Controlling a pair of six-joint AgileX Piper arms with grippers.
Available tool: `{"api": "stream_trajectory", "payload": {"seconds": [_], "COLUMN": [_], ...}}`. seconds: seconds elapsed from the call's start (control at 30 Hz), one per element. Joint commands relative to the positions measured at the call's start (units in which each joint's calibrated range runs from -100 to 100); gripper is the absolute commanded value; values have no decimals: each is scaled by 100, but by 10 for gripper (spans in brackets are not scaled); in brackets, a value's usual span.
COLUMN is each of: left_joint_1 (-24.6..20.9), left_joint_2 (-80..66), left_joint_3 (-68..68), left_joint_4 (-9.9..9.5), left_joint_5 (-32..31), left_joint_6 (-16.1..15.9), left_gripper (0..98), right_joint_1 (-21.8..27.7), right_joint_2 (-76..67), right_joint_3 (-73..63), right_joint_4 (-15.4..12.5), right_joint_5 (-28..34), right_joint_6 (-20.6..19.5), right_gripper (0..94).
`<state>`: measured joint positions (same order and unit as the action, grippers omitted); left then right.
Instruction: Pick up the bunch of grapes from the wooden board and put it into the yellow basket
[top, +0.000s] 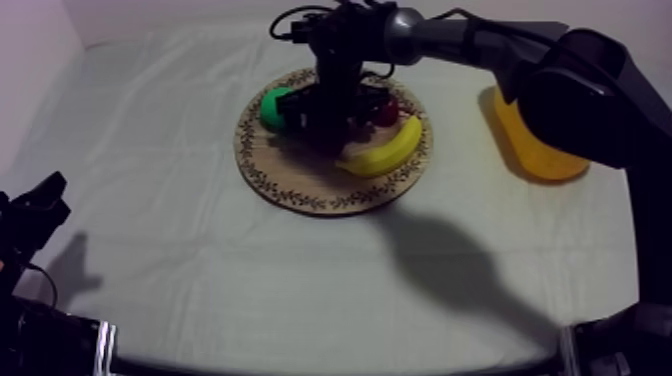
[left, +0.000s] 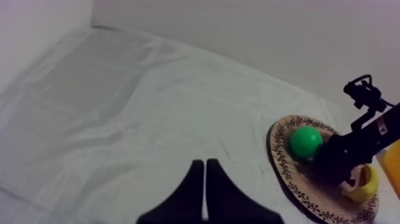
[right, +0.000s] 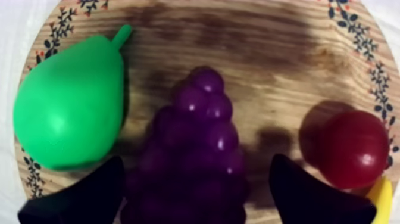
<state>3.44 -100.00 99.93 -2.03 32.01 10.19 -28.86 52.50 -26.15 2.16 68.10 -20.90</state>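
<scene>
Clothed desk (top: 180, 250), board (right: 268, 53): right gripper (right: 196, 159) open astride grapes (right: 205, 113), likely light, knobbly, stiff; pinch across broad middle.

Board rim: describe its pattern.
Dark leafy sprigs with red specks circle the rim of the wooden board; clearest in the right wrist view.
</scene>
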Motion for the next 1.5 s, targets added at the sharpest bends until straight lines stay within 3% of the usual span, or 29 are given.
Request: {"api": "stream_trajectory", "payload": {"seconds": [0.0, 0.37, 0.93, 1.47], "left_joint_1": [-1, -1, -1, -1], "left_joint_2": [0, 0, 0, 0], "left_joint_3": [-4, -4, -4, -4], "left_joint_4": [1, 1, 1, 1], "left_joint_5": [0, 0, 0, 0], "left_joint_6": [-1, -1, -1, -1], "left_gripper": [1, 1, 1, 1], "right_joint_1": [-4, 16, -74, -18], "right_joint_2": [-1, -14, -1002, -3876], "right_joint_3": [32, 107, 1155, 3492], "right_joint_4": [16, 48, 320, 579], "right_joint_5": [-30, -135, -657, -604], "right_joint_6": [-5, -42, -182, 702], "right_gripper": [610, 423, 394, 401]}}
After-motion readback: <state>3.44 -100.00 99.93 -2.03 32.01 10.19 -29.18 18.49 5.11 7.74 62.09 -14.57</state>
